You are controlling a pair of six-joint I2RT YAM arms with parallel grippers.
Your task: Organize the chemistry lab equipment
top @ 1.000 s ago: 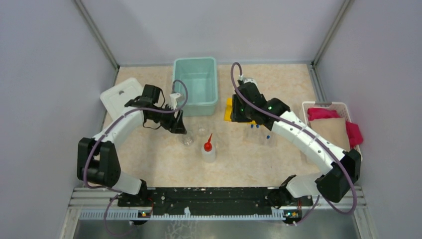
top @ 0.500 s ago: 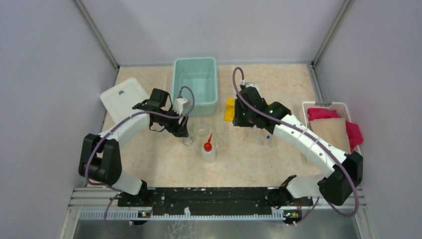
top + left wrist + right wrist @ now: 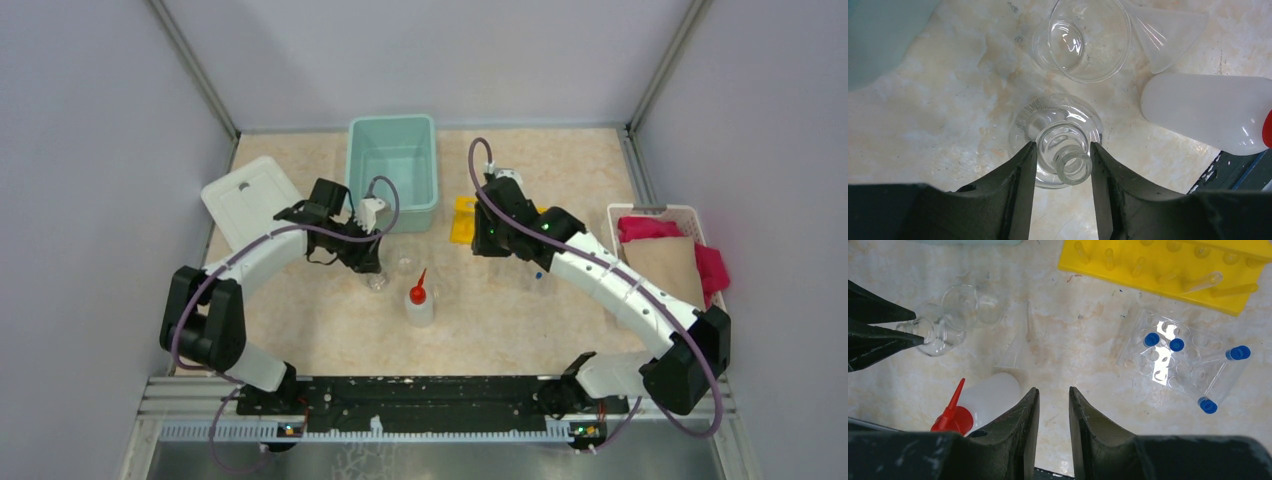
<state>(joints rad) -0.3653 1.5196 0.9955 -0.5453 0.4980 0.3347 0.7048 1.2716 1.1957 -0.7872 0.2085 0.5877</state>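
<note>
**A:** Left gripper (image 3: 1063, 146), state?

**B:** Jaws stood apart, straddling the neck of a small glass flask (image 3: 1068, 155). A thin gap showed at one finger, so there was no firm clamp. The flask stood on the table (image 3: 938, 115). A glass cup (image 3: 1088, 40) sat just ahead of the fingertips. The squeeze bottle (image 3: 1208, 120) lay off to their right.

**A:** Right gripper (image 3: 1053, 390)?

**B:** Fingers were narrowly parted with nothing between them, over bare table. The bottle's red nozzle (image 3: 950, 407) was close beside its left finger. Blue-capped test tubes (image 3: 1220, 372) lay ahead and to the right, partly on a clear holed tray (image 3: 1155, 347). The yellow rack (image 3: 1168, 270) was farther ahead, just beyond the tray.
</note>
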